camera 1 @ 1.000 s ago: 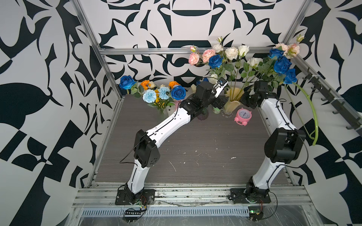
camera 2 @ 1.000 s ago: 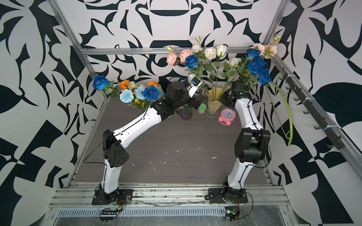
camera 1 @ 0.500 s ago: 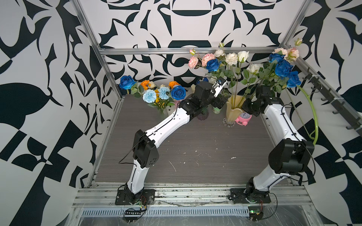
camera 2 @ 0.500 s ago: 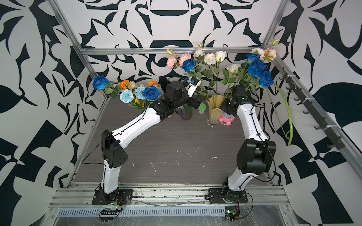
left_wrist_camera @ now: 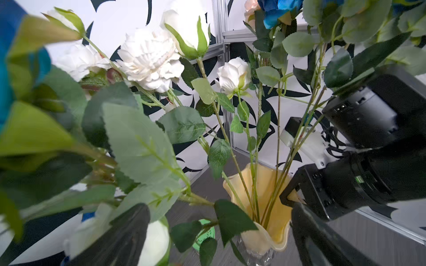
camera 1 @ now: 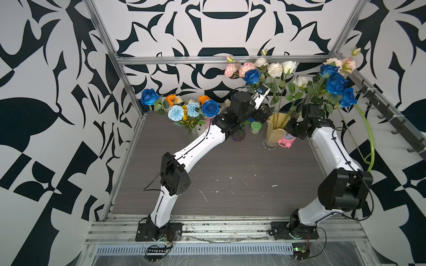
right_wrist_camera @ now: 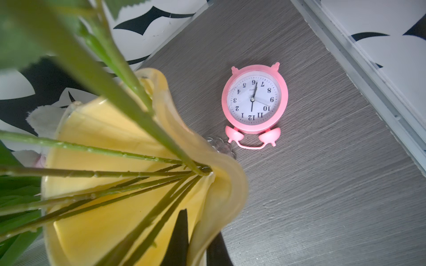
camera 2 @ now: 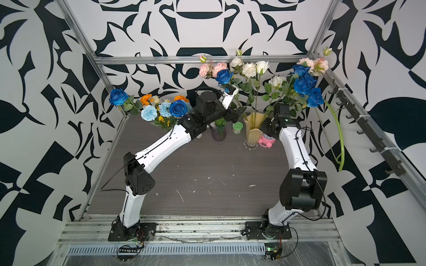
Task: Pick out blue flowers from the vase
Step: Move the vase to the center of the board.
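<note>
Vase (camera 1: pixel 273 132) rim clamped between right gripper (right_wrist_camera: pixel 199 241) jaws. Left gripper (left_wrist_camera: pixel 219 206) spread wide beside stems (left_wrist_camera: pixel 255 184), blue rose (camera 1: pixel 252 76) head just above.

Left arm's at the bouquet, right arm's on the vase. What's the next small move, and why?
Probably bring the open left pincer around the nearest blue rose, below its head, and close. It stands among the leaves gripping nothing, and the right pincer is shut on the rim of the yellow vase, so the vase looks braced for a pull.

Pink clk (right_wrist_camera: pixel 254 99), grn jar (camera 1: pixel 255 127) — wht roses (left_wrist_camera: pixel 149 59)
</note>
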Controlling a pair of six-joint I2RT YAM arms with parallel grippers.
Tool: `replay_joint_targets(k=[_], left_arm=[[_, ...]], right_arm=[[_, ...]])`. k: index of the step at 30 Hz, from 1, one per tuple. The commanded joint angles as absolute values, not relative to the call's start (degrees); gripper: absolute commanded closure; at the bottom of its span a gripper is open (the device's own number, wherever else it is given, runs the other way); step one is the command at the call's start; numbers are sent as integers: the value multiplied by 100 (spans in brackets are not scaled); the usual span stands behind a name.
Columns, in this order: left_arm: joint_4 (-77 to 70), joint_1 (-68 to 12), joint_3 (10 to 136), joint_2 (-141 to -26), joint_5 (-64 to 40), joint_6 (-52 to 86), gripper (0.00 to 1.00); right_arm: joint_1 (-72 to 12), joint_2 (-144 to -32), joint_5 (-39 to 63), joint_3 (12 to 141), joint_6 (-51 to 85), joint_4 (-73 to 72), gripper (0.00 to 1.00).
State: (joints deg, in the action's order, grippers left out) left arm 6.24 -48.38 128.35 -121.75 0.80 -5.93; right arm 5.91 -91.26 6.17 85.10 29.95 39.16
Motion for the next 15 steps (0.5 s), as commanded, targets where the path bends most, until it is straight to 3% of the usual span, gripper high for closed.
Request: replay_joint_targets(k=[1, 15], left_arm=[[693, -4810, 13288, -12561, 23, -352, 1], [549, -4738, 13938, -13189, 320, 154, 1]], right_arm=[[580, -8876, 832, 8544, 3032, 3197, 100], [707, -8860, 1020, 8302, 3042, 2825, 100]])
